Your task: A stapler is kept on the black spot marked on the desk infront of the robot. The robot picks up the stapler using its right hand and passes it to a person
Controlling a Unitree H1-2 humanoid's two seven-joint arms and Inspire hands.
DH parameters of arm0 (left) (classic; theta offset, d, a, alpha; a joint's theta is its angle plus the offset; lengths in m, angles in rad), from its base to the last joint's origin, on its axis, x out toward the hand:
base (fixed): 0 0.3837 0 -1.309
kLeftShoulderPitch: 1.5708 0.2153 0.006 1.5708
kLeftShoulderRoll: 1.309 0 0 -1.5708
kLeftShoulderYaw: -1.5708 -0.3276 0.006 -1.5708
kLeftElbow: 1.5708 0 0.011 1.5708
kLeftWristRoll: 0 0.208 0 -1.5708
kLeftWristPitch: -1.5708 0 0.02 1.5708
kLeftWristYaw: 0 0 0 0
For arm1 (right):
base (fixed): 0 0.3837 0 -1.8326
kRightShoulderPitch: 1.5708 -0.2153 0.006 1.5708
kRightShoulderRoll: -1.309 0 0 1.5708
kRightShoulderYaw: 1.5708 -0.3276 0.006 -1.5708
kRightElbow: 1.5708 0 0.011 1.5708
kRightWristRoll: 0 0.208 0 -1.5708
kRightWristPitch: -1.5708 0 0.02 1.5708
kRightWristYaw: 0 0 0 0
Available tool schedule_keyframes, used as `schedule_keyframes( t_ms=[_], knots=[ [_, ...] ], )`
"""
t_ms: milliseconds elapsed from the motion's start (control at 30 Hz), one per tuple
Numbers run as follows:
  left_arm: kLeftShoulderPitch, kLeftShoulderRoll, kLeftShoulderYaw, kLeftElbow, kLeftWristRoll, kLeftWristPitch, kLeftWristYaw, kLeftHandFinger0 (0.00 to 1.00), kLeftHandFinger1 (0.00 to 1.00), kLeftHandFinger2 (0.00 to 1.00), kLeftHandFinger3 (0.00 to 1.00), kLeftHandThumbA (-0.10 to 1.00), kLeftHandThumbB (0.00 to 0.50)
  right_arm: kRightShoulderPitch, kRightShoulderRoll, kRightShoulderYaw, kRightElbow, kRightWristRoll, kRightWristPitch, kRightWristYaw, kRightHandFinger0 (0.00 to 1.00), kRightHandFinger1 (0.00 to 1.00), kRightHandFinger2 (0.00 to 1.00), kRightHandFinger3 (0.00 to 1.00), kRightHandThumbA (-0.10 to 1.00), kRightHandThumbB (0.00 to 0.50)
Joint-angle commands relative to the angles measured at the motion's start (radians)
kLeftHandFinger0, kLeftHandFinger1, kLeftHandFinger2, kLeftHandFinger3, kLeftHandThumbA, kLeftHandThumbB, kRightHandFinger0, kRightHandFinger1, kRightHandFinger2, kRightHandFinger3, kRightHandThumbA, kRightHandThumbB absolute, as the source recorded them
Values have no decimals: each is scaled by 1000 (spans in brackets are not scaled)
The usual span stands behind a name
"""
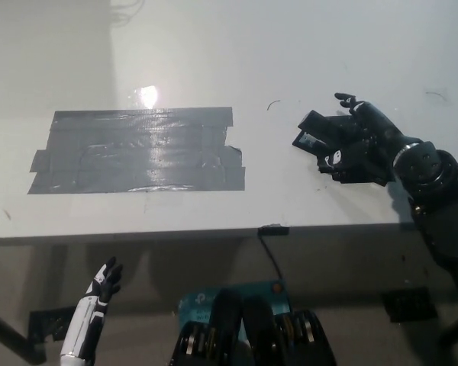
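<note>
Nearest me, my white left hand (pixel 99 293) idles below the worktop (pixel 214 213) edge, fingers spread and empty. On the worktop lies the grey taped spot (pixel 137 150). Well to the right of it, off the tape, sits the black stapler (pixel 320 133), with my black right hand (pixel 359 145) draped over it. I'd wrap the fingers squarely round its body before lifting. They have not yet closed on it.

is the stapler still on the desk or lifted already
On the desk. The stapler lies flat on the white top, with the black right hand lying over it.
</note>
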Motion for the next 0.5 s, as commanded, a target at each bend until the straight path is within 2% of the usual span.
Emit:
schedule_keyframes(
  t_ms=[0, 200, 467],
  knots=[
    [-5, 14, -1, -26, 3, -35, -2, 1000, 1000, 1000, 1000, 1000, 301, -69, -20, 8, -21, -36, -56, -9, 1000, 1000, 1000, 1000, 1000, 371],
    [-8, 16, -4, -26, 2, -36, -6, 1000, 1000, 1000, 1000, 1000, 290, -68, -1, 6, -26, -39, -56, -13, 1000, 1000, 1000, 1000, 1000, 382],
    [-10, 17, -2, -43, 2, -20, -7, 1000, 1000, 1000, 1000, 1000, 304, -78, 5, 15, -9, -59, -50, -6, 1000, 1000, 1000, 1000, 1000, 387]
  ],
)
